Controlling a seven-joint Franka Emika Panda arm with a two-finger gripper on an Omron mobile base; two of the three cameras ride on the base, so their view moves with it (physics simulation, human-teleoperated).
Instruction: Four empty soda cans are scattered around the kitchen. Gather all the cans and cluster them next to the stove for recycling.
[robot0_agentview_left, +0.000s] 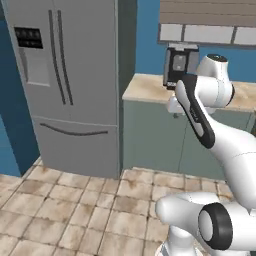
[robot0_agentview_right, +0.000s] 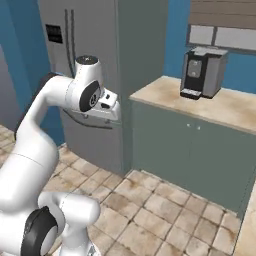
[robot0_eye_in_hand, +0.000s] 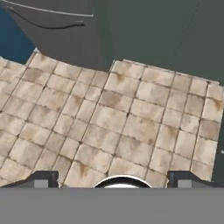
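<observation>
Pincer (robot0_eye_in_hand: 113, 178): spread wide, nothing between its two dark tips, which stand far apart at the bottom of the hand view; pointed down at tan tiled floor (robot0_eye_in_hand: 113, 118). Arm (robot0_agentview_left: 200, 117): folded high in front of the base, hand level with the counter edge, well above the tiles. Fridge (robot0_agentview_left: 70, 85): grey, double-door with a lower drawer, standing against the blue wall, just beside the cabinet run. Counter (robot0_agentview_right: 225, 107): beige marble over grey-green cabinets (robot0_agentview_right: 195, 150). Coffee machine (robot0_agentview_right: 202, 72): dark and silver, upright on the counter near the wall. Soda cans: none to be seen from here, whether on the counter stretch, the floor or against the fridge. Stove: likewise out of sight, so the gathering spot lies elsewhere in the kitchen. Status, judged: searching or travelling, no can in hand. Risks: the raised elbow and hand sit well clear of the counter lip and fridge side, but driving on with the hand camera aimed at bare floor could pass a can unnoticed.
</observation>
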